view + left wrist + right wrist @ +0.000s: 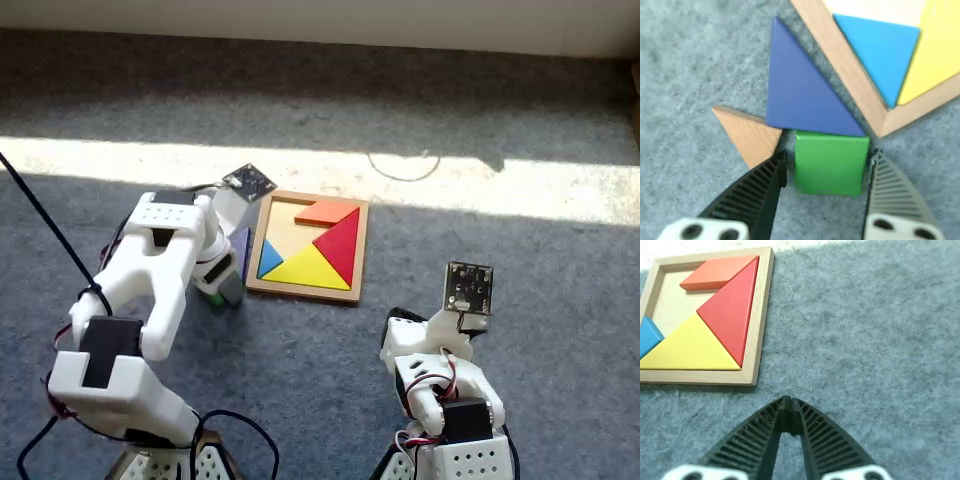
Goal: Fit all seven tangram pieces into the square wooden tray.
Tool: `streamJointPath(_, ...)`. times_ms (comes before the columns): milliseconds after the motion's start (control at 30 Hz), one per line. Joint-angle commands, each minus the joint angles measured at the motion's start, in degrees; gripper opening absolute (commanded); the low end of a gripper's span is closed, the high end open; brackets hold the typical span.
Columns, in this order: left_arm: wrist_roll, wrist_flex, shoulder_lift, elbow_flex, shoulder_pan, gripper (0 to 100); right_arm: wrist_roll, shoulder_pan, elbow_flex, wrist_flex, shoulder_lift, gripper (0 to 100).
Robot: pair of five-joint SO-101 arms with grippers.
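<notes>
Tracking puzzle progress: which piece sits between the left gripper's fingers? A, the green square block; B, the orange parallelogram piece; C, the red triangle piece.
A: the left wrist view shows the green square block lying inside the open left gripper, outside the square wooden tray.

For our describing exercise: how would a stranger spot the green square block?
Find the square wooden tray on the grey carpet. Off one corner, between the left gripper's fingers, sits the green square block: four-sided, beside a dark blue triangle and a plain wooden triangle.
</notes>
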Motion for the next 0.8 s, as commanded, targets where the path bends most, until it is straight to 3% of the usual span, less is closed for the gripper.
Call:
streamJointPath(0,3.6,0.62,2.68,-6.2,2.07,26,0.7,0.66,6.2,0.4,-0.4,0.5)
streamJointPath(233,4.22,8.0,8.48,-13.05,2.24,13,0.7,0.66,6.2,0.4,-0.4,0.5)
streamJointPath(533,4.4,16.79,-3.74,-12.97,2.15,12,0.7,0.66,6.2,0.4,-0.4,0.5)
streamJointPath(667,5.01,17.23,-11.3,-12.97,3.47,12,0.7,0.66,6.2,0.4,-0.4,0.5)
streamJointPath(767,9.41,15.65,-12.09,-13.49,5.32,12,0.7,0.66,6.2,0.4,-0.4,0.5)
